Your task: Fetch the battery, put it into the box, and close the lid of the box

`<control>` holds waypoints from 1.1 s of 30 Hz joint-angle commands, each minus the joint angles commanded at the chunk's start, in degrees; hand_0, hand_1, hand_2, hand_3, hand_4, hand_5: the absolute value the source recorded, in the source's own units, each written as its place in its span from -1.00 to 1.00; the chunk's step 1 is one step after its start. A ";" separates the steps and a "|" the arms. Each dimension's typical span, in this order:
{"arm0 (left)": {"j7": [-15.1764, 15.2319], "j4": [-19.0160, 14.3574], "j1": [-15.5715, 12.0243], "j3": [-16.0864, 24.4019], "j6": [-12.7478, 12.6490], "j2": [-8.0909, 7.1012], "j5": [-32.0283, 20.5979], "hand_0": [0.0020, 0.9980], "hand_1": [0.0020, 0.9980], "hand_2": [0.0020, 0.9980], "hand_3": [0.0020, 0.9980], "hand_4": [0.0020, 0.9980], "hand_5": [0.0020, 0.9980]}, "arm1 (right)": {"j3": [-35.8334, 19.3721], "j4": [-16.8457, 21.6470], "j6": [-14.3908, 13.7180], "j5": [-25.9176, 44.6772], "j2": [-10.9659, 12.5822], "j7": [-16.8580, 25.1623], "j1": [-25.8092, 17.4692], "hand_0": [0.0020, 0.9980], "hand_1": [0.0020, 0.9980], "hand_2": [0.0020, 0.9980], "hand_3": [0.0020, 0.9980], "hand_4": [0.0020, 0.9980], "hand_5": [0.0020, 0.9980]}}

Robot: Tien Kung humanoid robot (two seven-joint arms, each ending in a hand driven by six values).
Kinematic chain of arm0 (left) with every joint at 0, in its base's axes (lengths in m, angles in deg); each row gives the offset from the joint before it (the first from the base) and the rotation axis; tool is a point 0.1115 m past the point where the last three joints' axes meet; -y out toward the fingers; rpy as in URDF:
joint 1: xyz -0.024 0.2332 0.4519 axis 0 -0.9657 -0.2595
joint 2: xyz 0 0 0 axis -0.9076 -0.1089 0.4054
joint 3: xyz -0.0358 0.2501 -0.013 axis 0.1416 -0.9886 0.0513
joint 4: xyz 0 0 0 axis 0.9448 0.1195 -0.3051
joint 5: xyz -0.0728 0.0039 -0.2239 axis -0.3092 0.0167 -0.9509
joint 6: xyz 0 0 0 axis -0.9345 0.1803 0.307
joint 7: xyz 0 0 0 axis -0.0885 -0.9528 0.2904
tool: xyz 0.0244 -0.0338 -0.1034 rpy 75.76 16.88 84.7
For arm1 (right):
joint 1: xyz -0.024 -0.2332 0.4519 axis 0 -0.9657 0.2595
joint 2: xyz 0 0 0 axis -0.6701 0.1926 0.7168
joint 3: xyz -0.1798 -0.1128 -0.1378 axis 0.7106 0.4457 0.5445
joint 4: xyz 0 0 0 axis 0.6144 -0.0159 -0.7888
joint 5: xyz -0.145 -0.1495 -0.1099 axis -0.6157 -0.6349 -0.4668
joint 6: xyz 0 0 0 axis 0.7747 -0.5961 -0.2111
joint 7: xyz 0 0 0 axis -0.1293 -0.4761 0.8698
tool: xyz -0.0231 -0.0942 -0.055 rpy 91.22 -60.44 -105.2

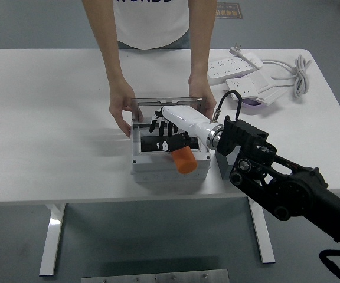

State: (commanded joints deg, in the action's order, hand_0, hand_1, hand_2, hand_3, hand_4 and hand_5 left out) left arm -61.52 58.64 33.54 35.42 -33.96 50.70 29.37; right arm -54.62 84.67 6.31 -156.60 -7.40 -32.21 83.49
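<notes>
A grey box (pixel 170 169) stands open near the table's front edge, its clear lid (pixel 165 102) raised at the back. A person at the far side steadies it with one hand (pixel 121 112) on its left side and the other hand (pixel 199 94) at the lid's right corner. My right hand (pixel 165 134), white with black fingers, reaches into the box from the right and has its fingers apart over the battery (pixel 183 159). My thumb is under my fingers. The orange battery tilts out over the front wall. My left arm is out of view.
Two white power strips (pixel 236 66) (pixel 251 86) and a coiled white cable (pixel 300 73) lie at the back right, with a purple-edged item (pixel 252 104) beside them. A small grey block (pixel 222 163) stands against the box's right side, under my forearm.
</notes>
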 joint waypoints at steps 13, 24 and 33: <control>-0.06 0.03 0.08 0.12 0.15 -0.06 0.36 0.25 0.39 0.16 0.17 0.15 -1.00 | -0.37 -0.63 -1.41 0.13 -0.25 1.41 -0.53 -0.46 -0.30 -0.13 -0.02 0.53 -0.63; -0.16 0.03 0.14 0.33 0.13 -0.01 0.75 0.24 0.39 0.16 0.17 0.15 -1.00 | -0.45 -0.64 -1.63 -0.08 -0.24 1.53 -0.57 -0.49 -0.31 -0.14 -0.05 0.55 -0.61; -0.18 0.01 0.03 0.48 -0.03 0.03 0.98 0.25 0.39 0.16 0.17 0.16 -1.00 | -0.22 -0.49 -1.76 -0.36 -0.17 1.50 -0.41 -0.50 -0.31 -0.15 -0.06 0.50 -0.69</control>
State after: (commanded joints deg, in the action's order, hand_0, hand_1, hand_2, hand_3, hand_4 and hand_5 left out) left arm -61.69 58.65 33.57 35.89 -33.99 50.72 30.35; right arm -54.84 84.17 4.55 -156.96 -7.57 -30.71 83.08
